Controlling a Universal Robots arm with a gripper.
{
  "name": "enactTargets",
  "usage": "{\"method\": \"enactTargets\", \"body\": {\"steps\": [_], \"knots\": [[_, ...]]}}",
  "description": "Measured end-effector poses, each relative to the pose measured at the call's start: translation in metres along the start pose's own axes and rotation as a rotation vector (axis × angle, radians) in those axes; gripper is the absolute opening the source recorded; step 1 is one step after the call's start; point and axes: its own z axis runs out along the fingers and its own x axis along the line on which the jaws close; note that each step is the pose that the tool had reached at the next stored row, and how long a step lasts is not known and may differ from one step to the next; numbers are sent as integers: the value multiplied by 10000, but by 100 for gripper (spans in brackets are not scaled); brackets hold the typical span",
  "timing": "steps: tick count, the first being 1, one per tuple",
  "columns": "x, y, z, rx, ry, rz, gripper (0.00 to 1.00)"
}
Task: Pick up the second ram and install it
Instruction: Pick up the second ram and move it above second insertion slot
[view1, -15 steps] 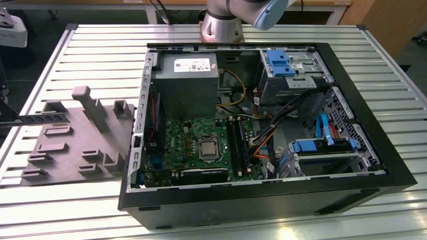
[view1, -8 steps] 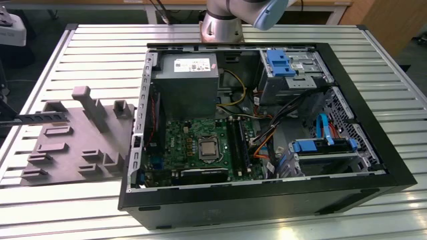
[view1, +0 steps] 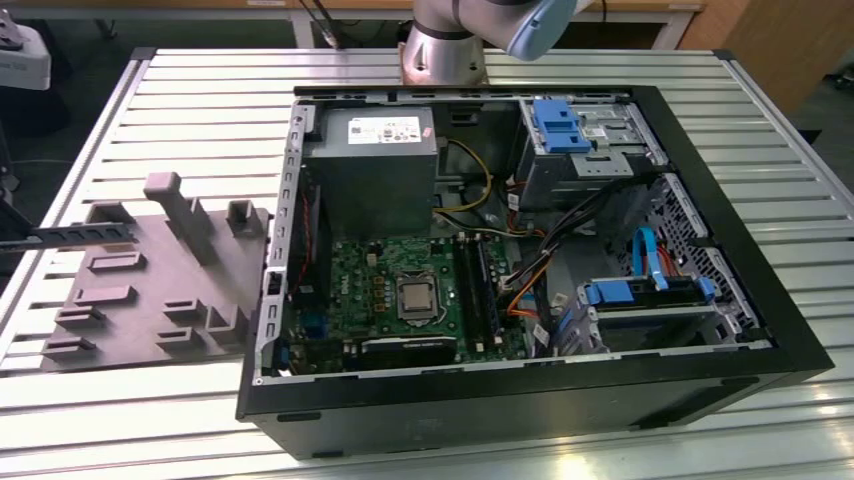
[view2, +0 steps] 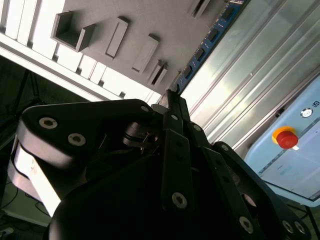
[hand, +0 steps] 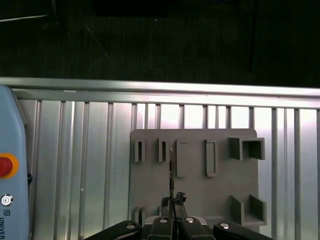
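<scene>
My gripper (hand: 172, 201) is shut on one end of the second ram (hand: 171, 170), a thin dark board seen edge-on here. It hangs above the grey slotted fixture (hand: 200, 192). In the second wrist view the ram (view2: 212, 37) runs away from the gripper (view2: 171, 97), with its row of chips showing in front of the fixture (view2: 150, 20). In the exterior view the ram (view1: 80, 235) is a dark strip over the fixture (view1: 147, 300) at the left. The green motherboard (view1: 387, 270), with its long black slots (view1: 477, 290), lies in the open case to the right.
The black computer case (view1: 534, 400) lies open on the slatted metal table (view1: 200, 100). It holds a grey power supply (view1: 370, 165), loose cables (view1: 534, 270) and blue drive brackets (view1: 558, 125). A pendant with a red button (hand: 6, 166) sits near the table edge (hand: 160, 85).
</scene>
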Motion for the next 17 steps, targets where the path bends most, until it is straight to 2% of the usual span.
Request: {"method": "enactTargets", "body": {"steps": [17], "knots": [[-1, 2, -38, 0, -1, 0, 12]]}}
